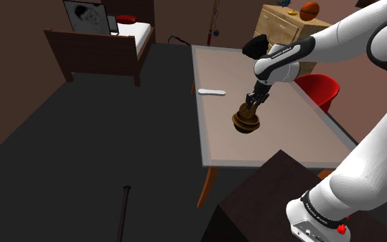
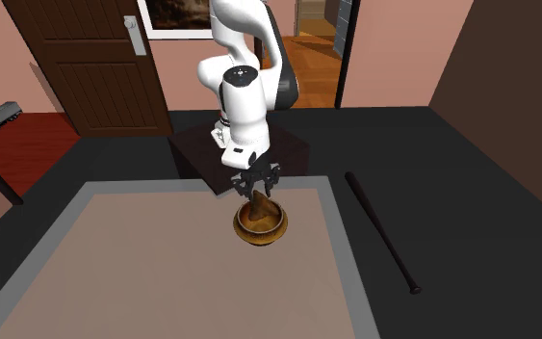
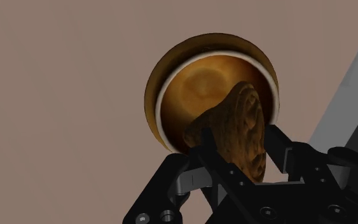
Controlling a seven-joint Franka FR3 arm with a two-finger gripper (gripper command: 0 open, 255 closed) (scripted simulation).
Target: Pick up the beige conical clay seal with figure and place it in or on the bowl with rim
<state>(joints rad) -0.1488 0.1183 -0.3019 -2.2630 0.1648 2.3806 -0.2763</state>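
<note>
Small dark lettering is carried on the lowest link of the arm (image 1: 374, 151) in the shoulder view, but it is too small to be read.

The seal (image 3: 234, 127), a tan-brown cone with a rough, pitted surface, is clasped between the two black fingers (image 3: 210, 156) of the gripper (image 3: 241, 156), whose jaws are drawn in narrow against its sides. It is held directly over the bowl (image 3: 171, 70), a glossy brown vessel with a thin pale ring just inside its rim. In the wrist view the seal is seen against the bowl's inner hollow, on the side nearer the gripper.

In the second exterior view the seal's (image 2: 259, 205) long axis is shown roughly upright, running from the gripper (image 2: 256, 185) down into the mouth of the bowl (image 2: 261, 229). The narrower end appears to be held at the fingers and the broader end turned downward. Whether the lower end touches the bowl cannot be told. The figure on the seal cannot be made out.

The bowl (image 1: 245, 124) is set on the beige top of a grey-edged table (image 1: 281, 148), with the seal (image 1: 248, 108) and gripper (image 1: 253, 97) just above it. A flat white object (image 1: 212, 91) lies on the table well apart from the bowl, toward the shoulder view's left. A dark bat (image 2: 382, 231) lies on the floor beside the table.
</note>
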